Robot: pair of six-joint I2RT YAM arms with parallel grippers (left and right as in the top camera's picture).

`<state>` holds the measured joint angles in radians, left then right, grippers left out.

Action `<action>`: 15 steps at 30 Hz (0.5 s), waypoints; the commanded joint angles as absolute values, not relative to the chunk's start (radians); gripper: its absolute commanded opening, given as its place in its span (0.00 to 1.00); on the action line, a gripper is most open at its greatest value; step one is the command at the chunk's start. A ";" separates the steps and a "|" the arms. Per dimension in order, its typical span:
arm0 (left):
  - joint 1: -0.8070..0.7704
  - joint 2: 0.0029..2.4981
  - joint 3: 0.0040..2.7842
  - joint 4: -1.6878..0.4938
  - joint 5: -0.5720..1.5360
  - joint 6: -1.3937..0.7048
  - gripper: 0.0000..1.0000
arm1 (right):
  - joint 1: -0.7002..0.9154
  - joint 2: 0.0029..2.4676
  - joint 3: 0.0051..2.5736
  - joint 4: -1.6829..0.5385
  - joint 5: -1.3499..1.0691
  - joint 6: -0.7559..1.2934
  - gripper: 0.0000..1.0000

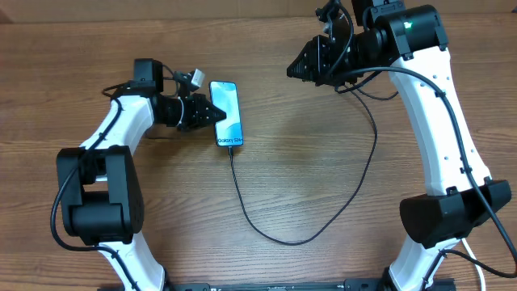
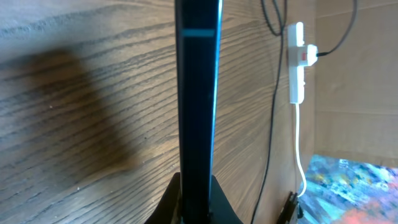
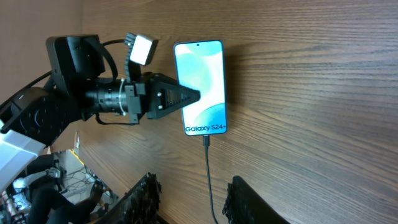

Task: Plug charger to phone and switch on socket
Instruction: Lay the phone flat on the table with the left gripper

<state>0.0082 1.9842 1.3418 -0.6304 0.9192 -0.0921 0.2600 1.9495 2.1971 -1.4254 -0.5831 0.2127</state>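
Left jaws: clamping the phone (image 1: 229, 113) edgewise.
Right jaws: hanging open.
Charger (image 3: 208, 168): sitting plugged into the phone.
Socket (image 2: 297, 62): showing only in the left wrist view.

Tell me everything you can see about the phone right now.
The phone is a slim, black-edged rectangle with a lit pale blue screen reading Galaxy S24. It faces up, held above the wooden table, left of centre, lengthways away from the robot. The charger is plugged into its near end. The left hand is shut on its left edge, with one finger over the screen.
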 commanded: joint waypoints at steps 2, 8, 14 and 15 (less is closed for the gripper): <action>-0.028 2.044 1.341 -0.600 0.896 -0.144 0.04 | 0.260 1.908 2.214 -1.430 -0.559 0.206 0.36; -0.032 2.158 1.342 -0.516 0.988 -0.166 0.04 | 0.260 1.908 2.214 -1.457 -0.505 0.206 0.36; -0.032 2.188 1.342 -0.511 0.987 -0.166 0.04 | 0.260 1.908 2.214 -1.456 -0.505 0.206 0.36; -0.032 2.188 1.342 -0.511 0.987 -0.166 0.06 | 0.260 1.908 2.214 -1.456 -0.505 0.206 0.36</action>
